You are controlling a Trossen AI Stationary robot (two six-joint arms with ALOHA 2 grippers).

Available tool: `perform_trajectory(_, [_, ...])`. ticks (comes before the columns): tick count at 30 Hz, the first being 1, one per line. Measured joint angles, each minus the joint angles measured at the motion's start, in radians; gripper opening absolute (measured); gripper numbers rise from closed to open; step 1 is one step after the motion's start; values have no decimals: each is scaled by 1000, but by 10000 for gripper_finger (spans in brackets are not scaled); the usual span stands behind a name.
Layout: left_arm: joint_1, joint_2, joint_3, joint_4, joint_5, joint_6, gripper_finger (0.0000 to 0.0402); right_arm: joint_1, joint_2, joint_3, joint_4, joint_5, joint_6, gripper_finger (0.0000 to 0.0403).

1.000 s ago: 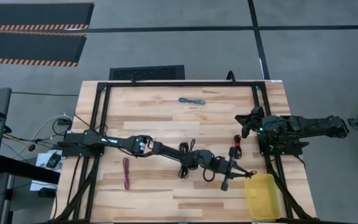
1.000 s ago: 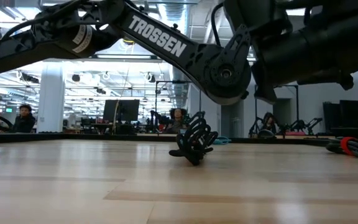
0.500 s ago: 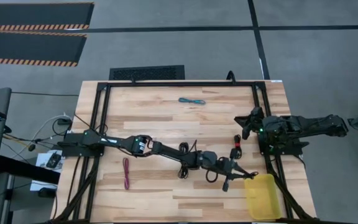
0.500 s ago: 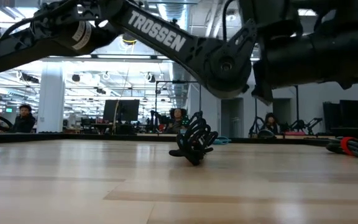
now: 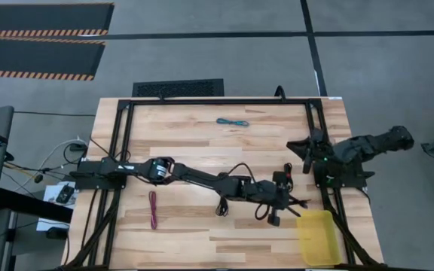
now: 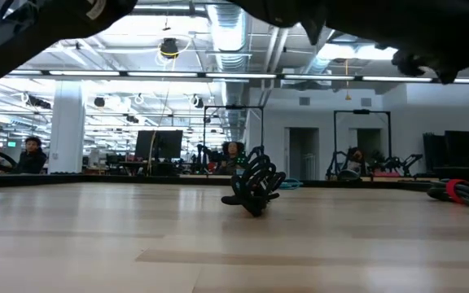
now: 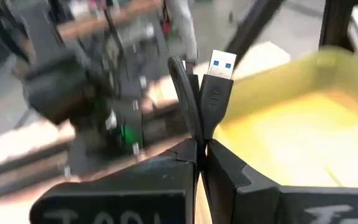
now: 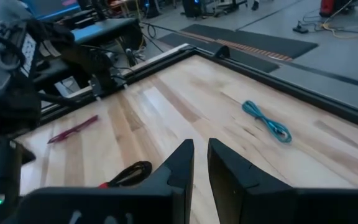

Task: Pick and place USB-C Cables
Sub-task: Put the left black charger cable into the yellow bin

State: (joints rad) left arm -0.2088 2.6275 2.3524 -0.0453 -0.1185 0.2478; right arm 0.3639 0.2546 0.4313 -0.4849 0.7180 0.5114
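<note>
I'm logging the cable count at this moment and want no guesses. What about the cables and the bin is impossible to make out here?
- High view: the left gripper and arm cover the cable it holds; its length and colour bands are hidden.
- Left wrist view: the yellow bin is cut off by the edge, so its full contents are unseen.
- Low view: the black-and-red cable is cut by the edge.
- High view: the teal cable and dark red cable are too small to show connectors.
</note>
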Motion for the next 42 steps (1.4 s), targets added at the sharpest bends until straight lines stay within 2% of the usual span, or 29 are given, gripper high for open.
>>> perform_trajectory(4, [7,-25,0,-143,-8,-50,1,70,5,0,-8,68,5,71])
perform_trajectory(10, [4,-63,0,-344,-154,-59,0,148,7,0,-4,140,11,71])
perform_trajectory(16, [4,-78,-4,-428,-183,-87,0,189,7,0,-4,182,11,71])
perform_trajectory(20, [2,-101,-67,-414,-184,-115,0,194,7,0,-5,182,12,71])
perform_trajectory(24, [2,-194,-244,-325,-195,-148,0,194,7,0,-8,183,12,71])
perform_trajectory(27, [2,-331,-475,-166,-234,-173,0,194,7,0,-9,183,12,71])
perform_trajectory(30, [2,-481,-712,20,-322,-203,0,192,7,0,-9,183,12,71])
perform_trajectory(33, [3,-594,-896,139,-377,-254,0,189,7,0,-4,203,20,71])
perform_trajectory(36, [4,-662,-1011,213,-392,-301,0,189,6,0,6,204,70,71])
perform_trajectory(39, [0,-690,-1068,267,-384,-294,0,192,13,-5,64,201,75,71])
perform_trajectory(42, [-1,-694,-1088,313,-367,-274,0,204,39,-38,220,164,-31,71])
